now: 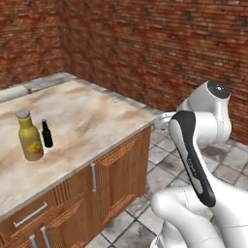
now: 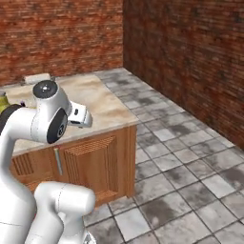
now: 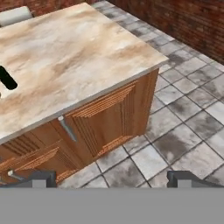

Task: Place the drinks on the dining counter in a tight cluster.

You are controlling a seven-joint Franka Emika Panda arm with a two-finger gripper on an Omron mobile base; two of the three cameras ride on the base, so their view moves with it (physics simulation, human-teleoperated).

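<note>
Left base view: olive-yellow bottle (image 1: 30,136) and small dark bottle (image 1: 46,134) upright just beside each other, toward the front edge of the beige counter (image 1: 92,116); risks toppling either on a careless reach. Right base view: brick walls, grey tiled floor (image 2: 190,157). Hand view: fingers (image 3: 111,179) spread wide, holding nothing, out past the counter corner above wooden drawers (image 3: 103,120).

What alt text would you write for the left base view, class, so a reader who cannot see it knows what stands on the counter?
Two bottles stand upright close together near the left of a beige marble counter: a tall olive-yellow bottle with a grey cap and, just to its right, a small dark bottle with a purple cap. Wooden drawers sit below, a red brick wall behind, and the white robot arm rises at lower right.
</note>
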